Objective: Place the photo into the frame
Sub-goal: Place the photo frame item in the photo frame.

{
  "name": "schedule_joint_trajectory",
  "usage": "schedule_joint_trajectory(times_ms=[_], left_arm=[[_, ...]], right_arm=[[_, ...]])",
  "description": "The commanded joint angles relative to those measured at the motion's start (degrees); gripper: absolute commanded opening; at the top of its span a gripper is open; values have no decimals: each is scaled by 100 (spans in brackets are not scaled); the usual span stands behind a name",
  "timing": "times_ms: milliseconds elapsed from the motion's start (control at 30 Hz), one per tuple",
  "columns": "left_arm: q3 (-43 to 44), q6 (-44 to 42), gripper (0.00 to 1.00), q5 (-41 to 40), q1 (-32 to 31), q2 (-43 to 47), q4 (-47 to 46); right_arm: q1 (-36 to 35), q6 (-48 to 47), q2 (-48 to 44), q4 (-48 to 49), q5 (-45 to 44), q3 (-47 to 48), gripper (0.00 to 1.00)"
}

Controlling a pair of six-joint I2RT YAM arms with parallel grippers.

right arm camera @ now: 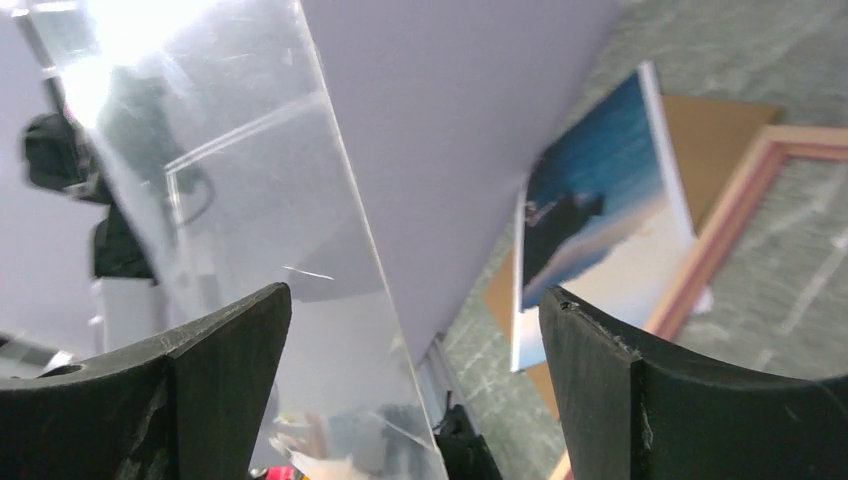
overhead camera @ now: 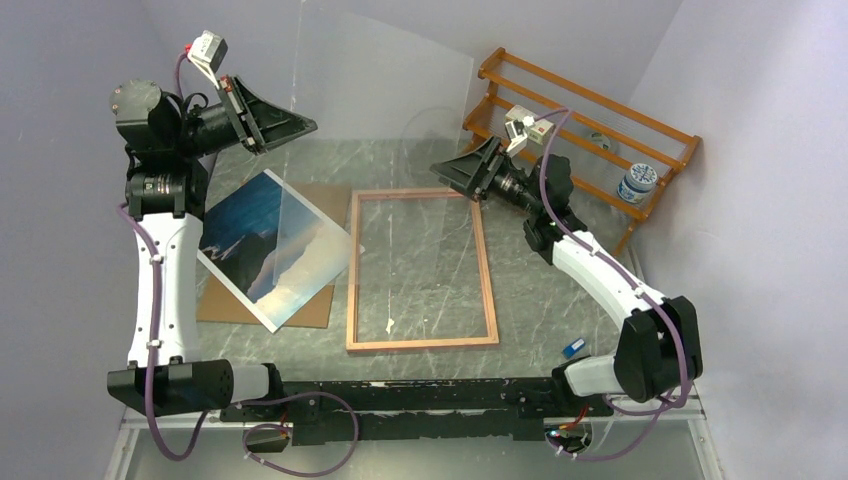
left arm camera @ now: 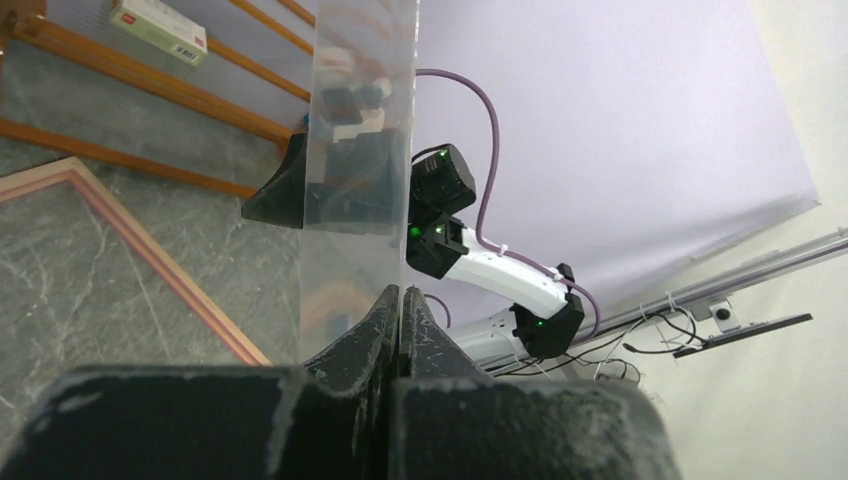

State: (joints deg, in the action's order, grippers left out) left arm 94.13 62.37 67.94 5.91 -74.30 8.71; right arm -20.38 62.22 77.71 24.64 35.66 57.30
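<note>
- A grey marbled table (overhead camera: 545,300) stands between pale lilac walls.
- There are two arms, and one each of photo, frame, board and clear sheet.
- The left gripper (overhead camera: 300,125) is clamped on the upright clear sheet (overhead camera: 380,90). Beneath this gripper, the photo (overhead camera: 270,245) lies face up on the brown board (overhead camera: 310,305).
- The frame (overhead camera: 352,270) lies flat between the grippers, just beside the photo.
- The right gripper (overhead camera: 445,178) gapes wide beside the sheet, with an orange rack (overhead camera: 580,105) behind it.
</note>
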Motion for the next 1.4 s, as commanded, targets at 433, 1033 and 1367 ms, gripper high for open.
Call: schedule_joint_trajectory(times_ms=[433,1033,1367], left_arm=[[-227,375,2,-127,40,-92,-373],[-534,-1989,81,-1323,249,-122,2360],[-1605,-3218,91,-2965,296,-311,3584]], right_arm=[[61,2146,-255,4984,225,-1339,48],[169,2126,-325,4080,431,-1736,0],[173,1136,-606,1211,514,-1788,0]])
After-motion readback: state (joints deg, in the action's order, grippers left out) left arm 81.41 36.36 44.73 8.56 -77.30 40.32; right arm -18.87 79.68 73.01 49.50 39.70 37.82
